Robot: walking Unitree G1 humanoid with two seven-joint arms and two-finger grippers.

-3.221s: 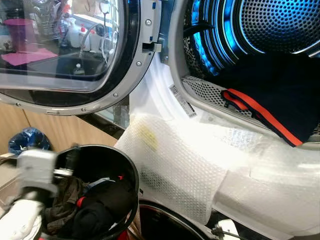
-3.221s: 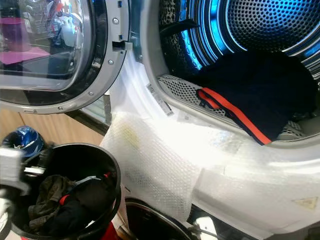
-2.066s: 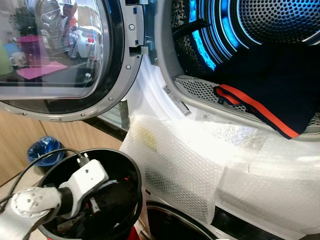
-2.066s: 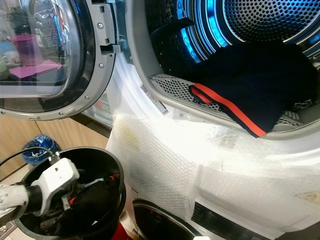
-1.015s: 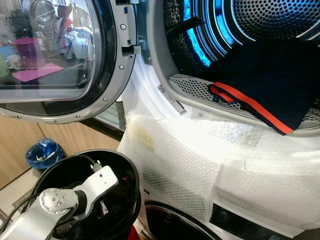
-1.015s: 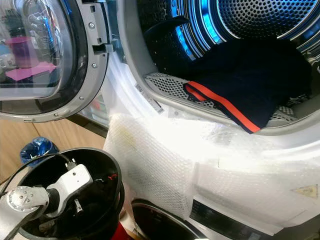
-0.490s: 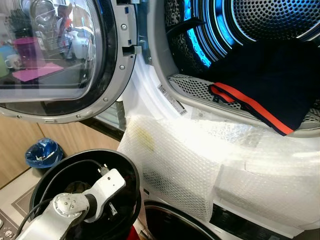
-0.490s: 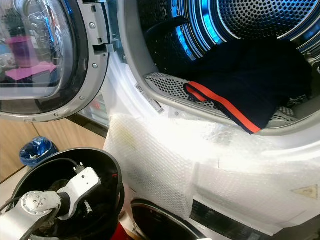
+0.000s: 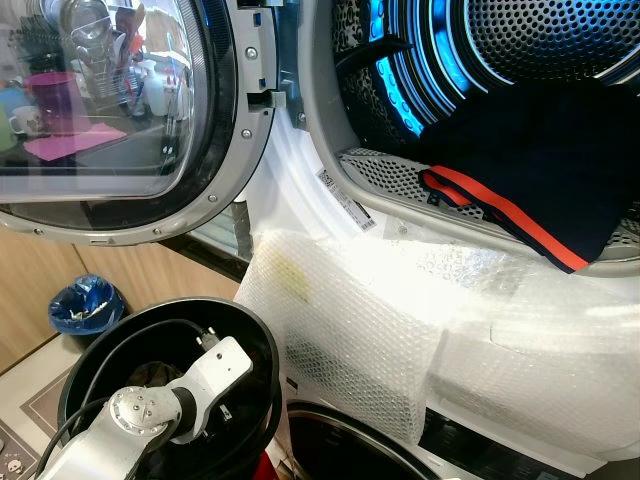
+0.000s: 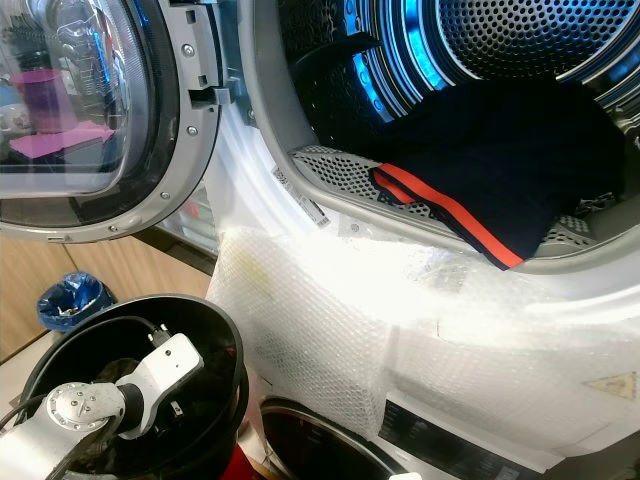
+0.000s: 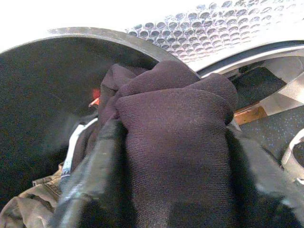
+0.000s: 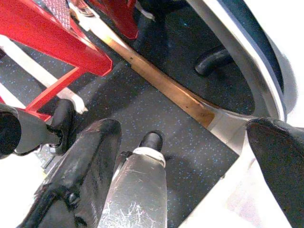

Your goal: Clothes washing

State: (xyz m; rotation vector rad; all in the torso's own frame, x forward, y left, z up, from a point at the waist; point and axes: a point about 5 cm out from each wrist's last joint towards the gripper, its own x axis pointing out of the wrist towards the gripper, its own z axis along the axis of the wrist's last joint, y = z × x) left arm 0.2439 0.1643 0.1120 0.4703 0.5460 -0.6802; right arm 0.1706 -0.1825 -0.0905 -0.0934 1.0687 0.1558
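A black laundry basket (image 9: 262,345) stands at the lower left, below the open washer drum (image 9: 560,50). My left arm (image 9: 205,375) reaches down into the basket. In the left wrist view my left gripper (image 11: 173,135) is shut on a dark maroon garment (image 11: 175,142) that bulges up between the fingers (image 11: 97,171); an olive piece (image 11: 28,204) lies beside it. A navy garment with an orange-red stripe (image 9: 540,150) hangs over the drum's lip. My right gripper (image 12: 183,137) hangs open above dark speckled floor.
The round glass door (image 9: 110,110) stands swung open to the left. Bubble wrap (image 9: 350,330) covers the machine's front under the drum. A small blue-bagged bin (image 9: 88,305) sits by the wooden wall. Red stand legs (image 12: 52,38) cross the floor near my right gripper.
My left arm has gone from above the basket down into it and now holds still there. The camera shifted slightly.
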